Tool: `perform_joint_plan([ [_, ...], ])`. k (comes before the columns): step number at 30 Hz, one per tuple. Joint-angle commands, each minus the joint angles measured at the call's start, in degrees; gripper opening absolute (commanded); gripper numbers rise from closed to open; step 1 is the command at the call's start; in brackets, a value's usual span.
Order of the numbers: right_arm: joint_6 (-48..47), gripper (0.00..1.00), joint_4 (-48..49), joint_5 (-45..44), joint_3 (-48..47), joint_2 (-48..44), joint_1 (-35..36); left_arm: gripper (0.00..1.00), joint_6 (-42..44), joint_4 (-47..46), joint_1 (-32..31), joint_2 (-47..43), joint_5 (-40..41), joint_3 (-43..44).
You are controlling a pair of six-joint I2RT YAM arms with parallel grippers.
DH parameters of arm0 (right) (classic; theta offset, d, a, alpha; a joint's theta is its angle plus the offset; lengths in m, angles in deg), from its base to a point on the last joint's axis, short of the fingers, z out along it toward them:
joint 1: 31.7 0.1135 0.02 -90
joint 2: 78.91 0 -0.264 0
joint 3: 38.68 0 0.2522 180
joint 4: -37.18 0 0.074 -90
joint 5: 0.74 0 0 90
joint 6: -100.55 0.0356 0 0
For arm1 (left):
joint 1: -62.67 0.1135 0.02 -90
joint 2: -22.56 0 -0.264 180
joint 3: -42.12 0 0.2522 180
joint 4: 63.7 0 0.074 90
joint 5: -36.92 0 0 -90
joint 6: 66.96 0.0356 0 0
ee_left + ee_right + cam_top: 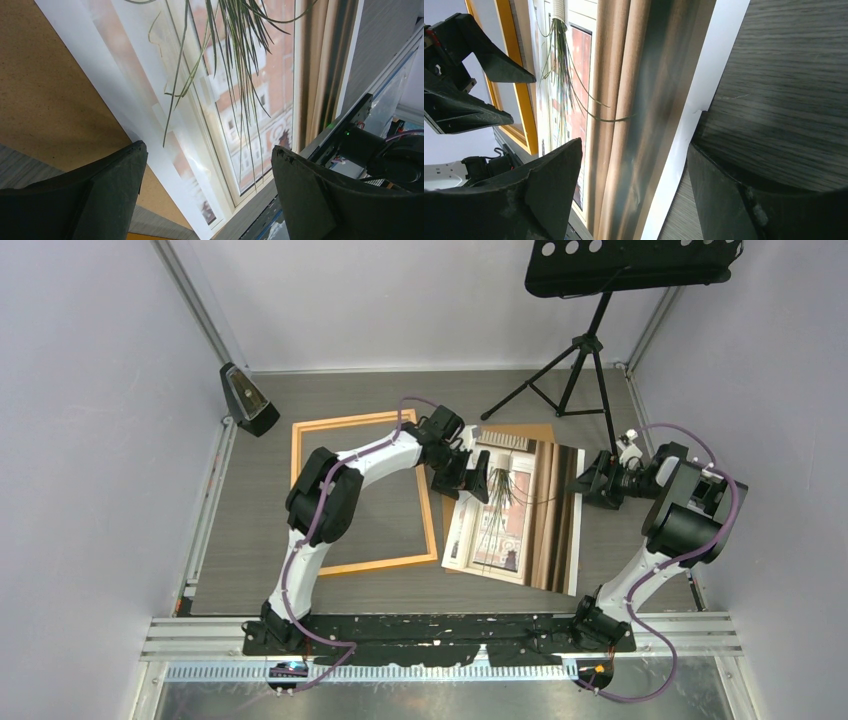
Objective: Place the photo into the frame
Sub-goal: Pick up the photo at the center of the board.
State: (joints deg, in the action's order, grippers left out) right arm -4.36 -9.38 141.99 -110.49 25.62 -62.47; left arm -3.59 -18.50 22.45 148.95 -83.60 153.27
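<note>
Top external view: photo [520, 515] lies face up just 3 o'clock of the frame [385, 564]. Left gripper [465, 474] is at its 10 o'clock corner, right gripper [585, 485] at its 3 o'clock edge, both spread wide, gripping nothing.

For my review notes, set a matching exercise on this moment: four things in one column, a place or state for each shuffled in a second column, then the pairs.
1. large paper photo of a window and spiky plant
2. thin orange wooden rectangular frame
3. plain brown backing board
4. black metal music stand

A. stands upright at the far right
B. lies empty, furthest left of the four
C. lies flat, picture side up
D. mostly covered by the photo

Pairs: 1-C, 2-B, 3-D, 4-A
</note>
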Motion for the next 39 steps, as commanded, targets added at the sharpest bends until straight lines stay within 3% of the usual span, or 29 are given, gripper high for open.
perform_joint_plan([
  [1,-2.96,0.82,-3.63,0.21,0.91,1.69,0.62,0.98,-0.59,-2.4,-0.91,1.1,-3.48,-1.66],
  [16,-9.52,0.75,-9.16,7.02,-0.97,2.64,0.57,0.98,-0.08,-3.07,-0.91,1.27,-4.81,-1.7],
  [20,-9.49,0.63,-9.24,7.29,-1.65,2.66,0.53,0.98,0.34,-2.59,-0.91,1.23,-4.43,-1.67],
  [28,-8.88,0.29,-9.28,6.83,-3.74,1.44,-0.04,0.98,1.6,-1.91,-0.91,0.06,-2.64,-1.66],
  [39,-9.02,0.1,-9.24,3.28,-5.43,-1.85,-0.44,0.98,2.29,-1.21,-0.74,-0.55,-1.3,-1.4],
])
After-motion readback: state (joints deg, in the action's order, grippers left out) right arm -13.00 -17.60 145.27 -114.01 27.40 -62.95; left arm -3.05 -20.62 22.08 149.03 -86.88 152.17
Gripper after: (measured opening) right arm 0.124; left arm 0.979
